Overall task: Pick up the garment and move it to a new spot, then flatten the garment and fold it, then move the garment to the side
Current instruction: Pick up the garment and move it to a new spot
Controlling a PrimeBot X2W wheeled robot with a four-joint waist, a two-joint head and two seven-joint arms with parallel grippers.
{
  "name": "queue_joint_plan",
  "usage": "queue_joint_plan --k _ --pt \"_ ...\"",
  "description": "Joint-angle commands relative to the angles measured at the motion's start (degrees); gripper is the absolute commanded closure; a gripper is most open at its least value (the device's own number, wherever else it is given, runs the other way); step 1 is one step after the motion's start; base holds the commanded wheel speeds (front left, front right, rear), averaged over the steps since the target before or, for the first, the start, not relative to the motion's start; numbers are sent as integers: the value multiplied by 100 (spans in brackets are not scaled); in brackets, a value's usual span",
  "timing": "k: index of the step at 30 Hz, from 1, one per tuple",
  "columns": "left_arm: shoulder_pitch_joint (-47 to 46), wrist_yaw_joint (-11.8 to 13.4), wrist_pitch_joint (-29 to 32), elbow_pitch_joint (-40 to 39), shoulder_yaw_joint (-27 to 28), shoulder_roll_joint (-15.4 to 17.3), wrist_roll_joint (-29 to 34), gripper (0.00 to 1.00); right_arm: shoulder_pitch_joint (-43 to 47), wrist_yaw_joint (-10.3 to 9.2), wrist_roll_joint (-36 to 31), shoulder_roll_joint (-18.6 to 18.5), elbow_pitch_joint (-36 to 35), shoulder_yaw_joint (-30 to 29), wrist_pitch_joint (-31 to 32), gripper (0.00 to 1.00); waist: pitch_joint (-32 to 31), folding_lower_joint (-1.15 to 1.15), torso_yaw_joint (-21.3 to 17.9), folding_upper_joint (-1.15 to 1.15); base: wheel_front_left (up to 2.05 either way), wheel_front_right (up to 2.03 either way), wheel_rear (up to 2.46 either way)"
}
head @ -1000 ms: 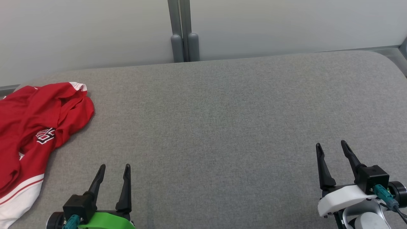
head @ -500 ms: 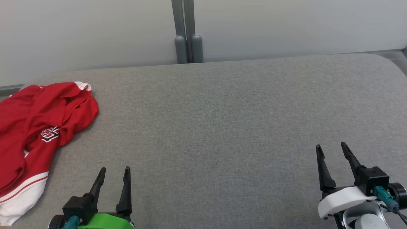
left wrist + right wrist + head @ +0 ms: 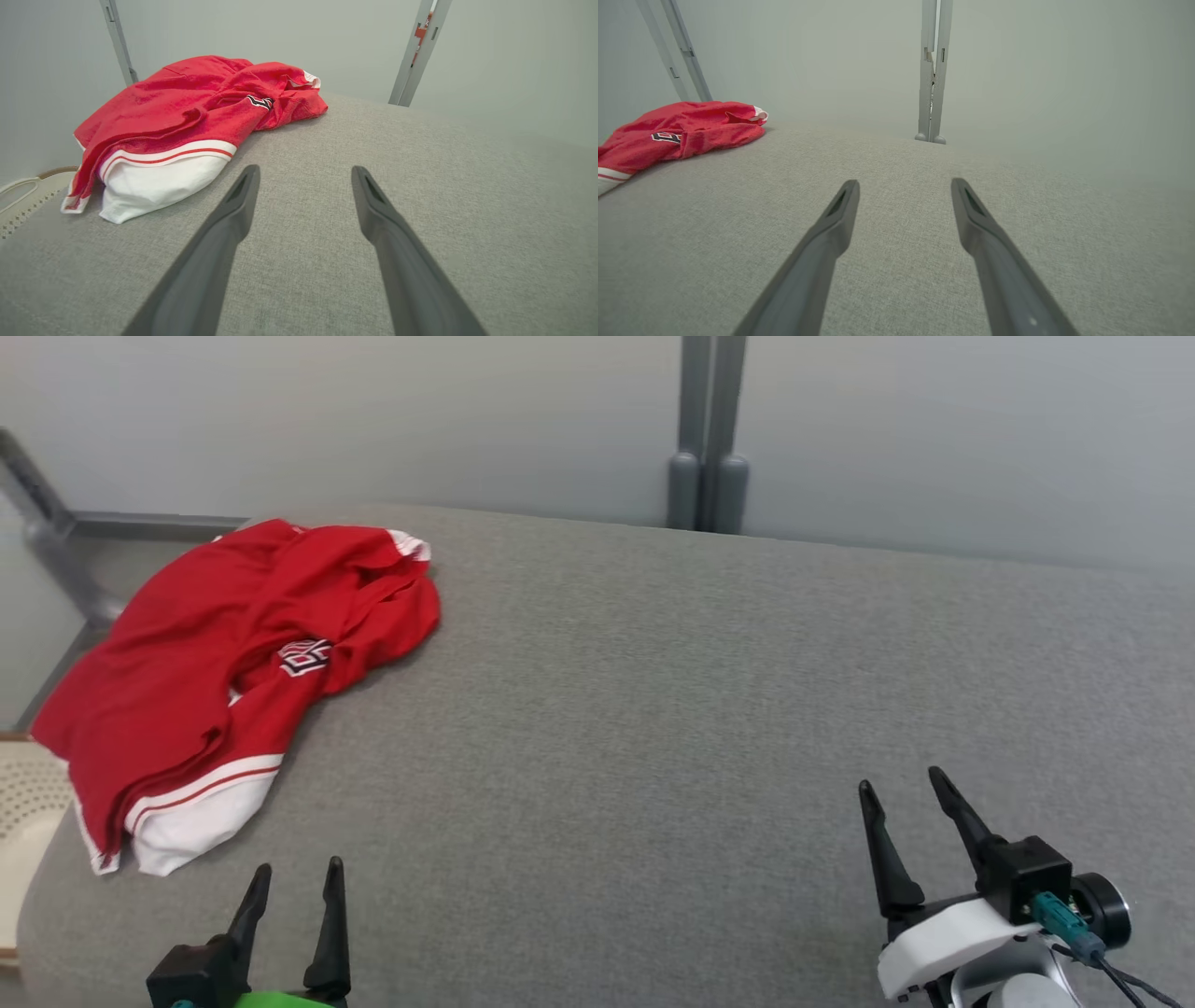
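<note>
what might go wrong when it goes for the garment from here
1. The garment lies bunched at the table's left edge. A clumsy grab may drag it off toward the basket.
2. Its layers overlap, so the open left end effector may pinch several at once and leave it tangled.

- I see a desk (image 3: 653, 709) topped in grey woven fabric, with rounded corners.
- On its far left corner lies a red garment (image 3: 215, 663), crumpled and reaching the left edge.
- Its white hem band (image 3: 201, 803), which has a thin red stripe, faces the near side. A black-and-white emblem (image 3: 305, 656) shows on top.
</note>
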Motion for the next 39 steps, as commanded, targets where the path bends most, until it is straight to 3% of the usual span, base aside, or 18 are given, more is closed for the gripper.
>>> queue_joint_plan --k 1,6,11,15,23,28,33,39 --pt "100 -17 -4 -7 73 55 -44 0 -95 -2 31 21 24 75 -20 0 -110 0 790 0 0 0 0" --pt "114 -17 -4 -60 249 55 -87 0 -241 -3 69 26 84 314 -20 0 -6 0 1006 0 0 0 0" --pt "-294 -17 -4 87 247 32 -333 0 -394 -3 53 -27 103 431 -20 0 407 0 883 0 0 0 0" --pt "-1050 -17 1 642 -21 345 -617 0 -621 -3 13 -207 82 450 -19 0 1002 0 647 0 0 0 0" --pt "-3210 -17 1111 1932 -307 816 -1228 0 -1272 -3 -35 -565 -26 515 -19 0 2378 0 253 0 0 0 0" --pt "-4141 -17 1539 2506 -280 1092 -1515 0 -1560 -4 3 -606 -8 642 -19 0 2868 0 30 0 0 0 0" --pt "-4834 126 1700 3172 -37 1209 -1738 0 -1743 -3 34 -688 -17 688 -20 0 3135 0 -110 0 0 0 0" --pt "-5406 571 1929 3958 -37 1365 -1628 0 -1828 -6 56 -792 8 782 -5 0 3288 0 -231 0 0 0 0"
